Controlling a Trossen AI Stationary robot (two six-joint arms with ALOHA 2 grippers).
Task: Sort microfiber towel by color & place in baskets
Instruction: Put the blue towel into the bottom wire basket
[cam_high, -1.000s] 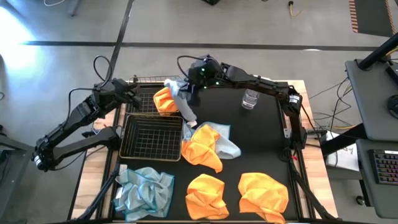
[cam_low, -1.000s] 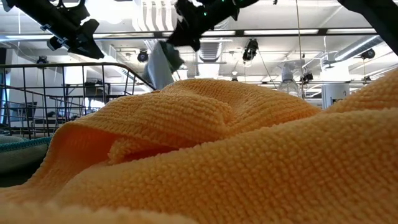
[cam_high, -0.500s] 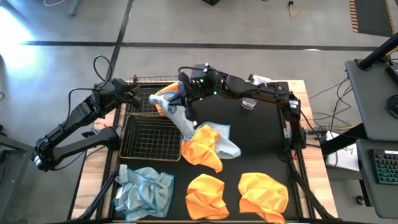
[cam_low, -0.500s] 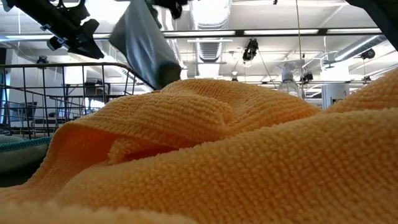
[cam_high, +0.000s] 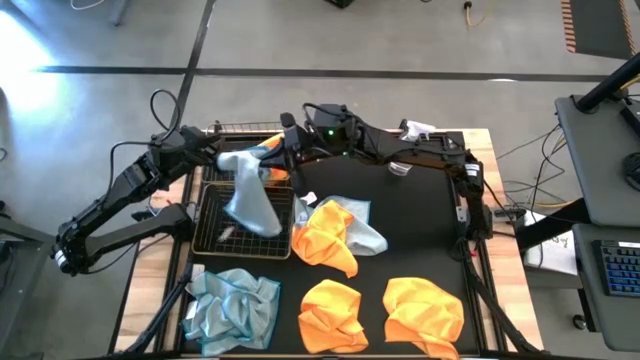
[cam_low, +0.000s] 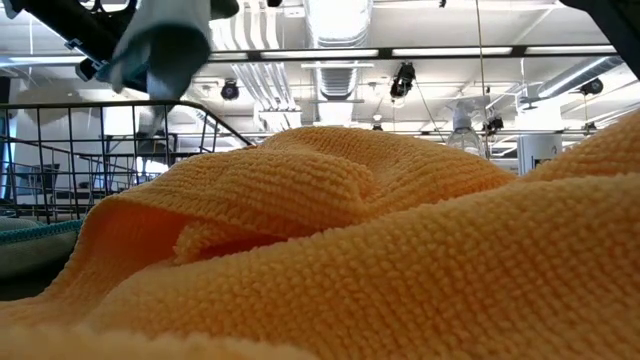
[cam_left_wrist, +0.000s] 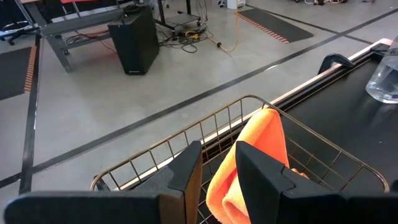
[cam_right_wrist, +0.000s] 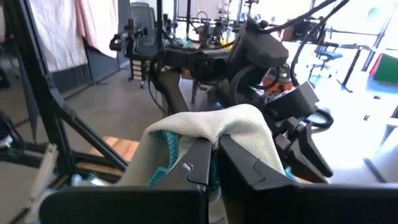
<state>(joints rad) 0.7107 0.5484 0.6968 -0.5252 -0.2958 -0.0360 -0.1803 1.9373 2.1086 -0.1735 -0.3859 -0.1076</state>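
My right gripper (cam_high: 278, 155) reaches level from the table's right and is shut on a pale blue-grey microfiber towel (cam_high: 246, 198), which hangs over the near basket (cam_high: 215, 238). In the low view the towel (cam_low: 160, 45) shows at the top left. The far basket (cam_high: 235, 128) holds an orange towel (cam_left_wrist: 258, 149). My left gripper (cam_left_wrist: 217, 152) waits open by that basket's left end, with nothing between its fingers. More towels lie on the mat: an orange one (cam_high: 325, 242) over a blue-grey one (cam_high: 368, 228), two orange ones (cam_high: 330, 312) (cam_high: 425, 312) and a blue-grey one (cam_high: 235, 305). My right gripper pinches a bunched fold of the blue-grey towel (cam_right_wrist: 214, 127) between its two fingers. The cloth drapes over the fingertips, so one layer or several I cannot tell. The fingers come level from the table's right. The towel hangs slack below them, above the near basket.
A clear bottle (cam_high: 400, 168) stands on the black mat behind my right arm. In the low view an orange towel (cam_low: 350, 250) fills the foreground, with the basket's wire wall (cam_low: 90, 150) behind it. The mat's middle right is bare.
My right gripper has gone up and toward the table's left, tipping from slanting down to level, still shut on the blue-grey towel. The towel's lower end has come off the orange pile and swung left, from beside the far basket to over the near one.
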